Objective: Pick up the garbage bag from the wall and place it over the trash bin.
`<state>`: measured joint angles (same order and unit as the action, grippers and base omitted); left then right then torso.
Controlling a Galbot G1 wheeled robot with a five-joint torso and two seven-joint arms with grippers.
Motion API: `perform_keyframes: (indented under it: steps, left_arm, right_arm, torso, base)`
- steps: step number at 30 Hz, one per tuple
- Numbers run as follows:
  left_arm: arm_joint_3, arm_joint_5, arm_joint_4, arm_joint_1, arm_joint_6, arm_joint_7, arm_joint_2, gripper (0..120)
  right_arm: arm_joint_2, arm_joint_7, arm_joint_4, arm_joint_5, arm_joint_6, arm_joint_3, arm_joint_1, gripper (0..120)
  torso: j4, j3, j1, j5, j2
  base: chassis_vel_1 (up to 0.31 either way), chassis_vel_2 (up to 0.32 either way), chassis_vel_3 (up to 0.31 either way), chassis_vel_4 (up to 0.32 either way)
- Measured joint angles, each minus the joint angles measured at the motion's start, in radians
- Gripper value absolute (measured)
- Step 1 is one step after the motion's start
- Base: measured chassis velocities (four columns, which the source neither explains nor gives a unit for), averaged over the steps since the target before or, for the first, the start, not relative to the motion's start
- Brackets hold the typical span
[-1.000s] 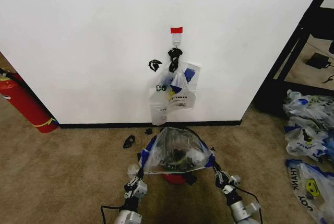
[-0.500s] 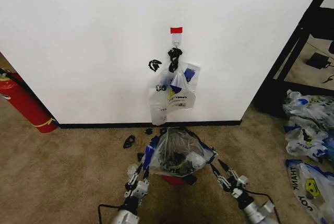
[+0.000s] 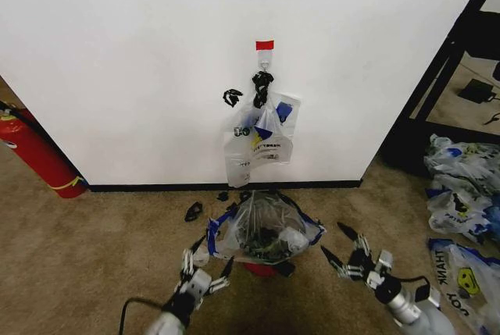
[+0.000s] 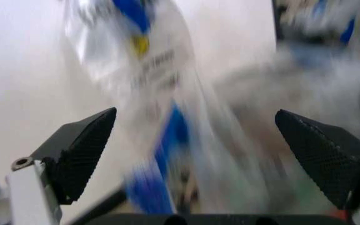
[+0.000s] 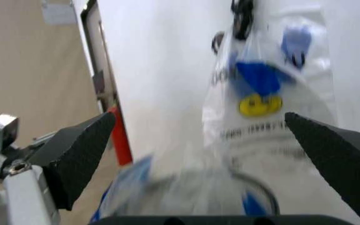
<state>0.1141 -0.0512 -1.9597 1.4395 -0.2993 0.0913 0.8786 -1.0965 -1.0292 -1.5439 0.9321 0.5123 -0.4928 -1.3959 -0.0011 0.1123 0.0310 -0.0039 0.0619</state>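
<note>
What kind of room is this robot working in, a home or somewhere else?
Probably an office or lab test room, not a home: a bare white wall with a taped hook, thin brown carpet, a red fire extinguisher on the floor, and black shelving alongside.

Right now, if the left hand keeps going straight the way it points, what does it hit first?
Most likely the garbage bag draped over the trash bin: the left hand, open, sits just beside its blue-handled edge, pointing at it. Depth is unclear.
</note>
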Motion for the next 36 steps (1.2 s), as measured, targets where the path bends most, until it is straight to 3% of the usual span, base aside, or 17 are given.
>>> perform_keyframes:
  steps: [2, 3, 6, 9, 10, 12, 14, 17, 18, 25, 31, 36]
  left_arm:
    - [-0.031, -0.114, -0.003, -0.122, 0.046, -0.060, -0.018, 100]
    - [-0.031, -0.114, -0.003, -0.122, 0.046, -0.060, -0.018, 100]
    - [-0.103, -0.210, -0.005, -0.281, 0.145, -0.089, -0.027, 100]
    - [-0.323, -0.362, 0.016, -0.570, 0.419, -0.051, -0.036, 100]
    - [-0.323, -0.362, 0.016, -0.570, 0.419, -0.051, -0.036, 100]
    - [-0.481, -0.422, 0.064, -0.716, 0.527, 0.007, -0.019, 100]
    - [-0.578, -0.455, 0.116, -0.823, 0.587, 0.044, 0.012, 100]
    - [-0.682, -0.513, 0.183, -0.961, 0.758, 0.100, 0.069, 100]
    - [-0.682, -0.513, 0.183, -0.961, 0.758, 0.100, 0.069, 100]
    - [-0.775, -0.584, 0.261, -1.124, 0.963, 0.134, 0.127, 100]
    - [-0.782, -0.640, 0.303, -1.171, 1.038, 0.143, 0.135, 100]
    - [-0.830, -0.671, 0.339, -1.208, 1.047, 0.128, 0.154, 100]
  right_arm:
    - [-0.011, 0.061, -0.028, -0.041, 0.028, 0.004, 0.003, 100]
    - [-0.011, 0.061, -0.028, -0.041, 0.028, 0.004, 0.003, 100]
    - [-0.030, 0.143, -0.056, -0.113, 0.062, 0.004, 0.000, 100]
    - [-0.070, 0.320, -0.082, -0.270, 0.114, -0.003, -0.014, 100]
    - [-0.070, 0.320, -0.082, -0.270, 0.114, -0.003, -0.014, 100]
    - [-0.095, 0.422, -0.087, -0.365, 0.137, -0.013, -0.019, 100]
    - [-0.117, 0.471, -0.089, -0.415, 0.148, -0.023, -0.022, 100]
    - [-0.148, 0.508, -0.097, -0.439, 0.155, -0.031, -0.031, 100]
    - [-0.148, 0.508, -0.097, -0.439, 0.155, -0.031, -0.031, 100]
    - [-0.190, 0.519, -0.105, -0.481, 0.180, -0.024, -0.056, 100]
    - [-0.191, 0.516, -0.096, -0.494, 0.183, -0.002, -0.053, 100]
    - [-0.191, 0.515, -0.098, -0.497, 0.184, 0.002, -0.059, 100]
  torso:
    - [0.0000, 0.000, 0.000, -0.0002, 0.000]
    - [0.0000, 0.000, 0.000, -0.0002, 0.000]
    - [-0.0004, 0.000, 0.000, 0.0000, 0.000]
    - [-0.0010, 0.000, 0.000, 0.0004, 0.000]
    - [-0.0010, 0.000, 0.000, 0.0004, 0.000]
    - [-0.0005, 0.000, 0.000, -0.0003, 0.000]
    - [-0.0005, 0.000, 0.000, 0.0002, 0.000]
    - [-0.0006, 0.000, 0.000, 0.0001, 0.000]
    - [-0.0006, 0.000, 0.000, 0.0001, 0.000]
    - [-0.0004, 0.000, 0.000, 0.0001, 0.000]
    - [0.0004, 0.000, 0.000, 0.0001, 0.000]
    - [-0.0005, 0.000, 0.000, 0.0002, 0.000]
  base:
    - [0.000, 0.000, 0.000, 0.000]
    - [0.000, 0.000, 0.000, 0.000]
    - [0.000, 0.000, 0.000, 0.000]
    - [0.000, 0.000, 0.000, 0.000]
    - [0.000, 0.000, 0.000, 0.000]
    - [0.000, 0.000, 0.000, 0.000]
    - [0.000, 0.000, 0.000, 0.000]
    - [0.000, 0.000, 0.000, 0.000]
    - [0.000, 0.000, 0.000, 0.000]
    - [0.000, 0.000, 0.000, 0.000]
    - [0.000, 0.000, 0.000, 0.000]
    - [0.000, 0.000, 0.000, 0.000]
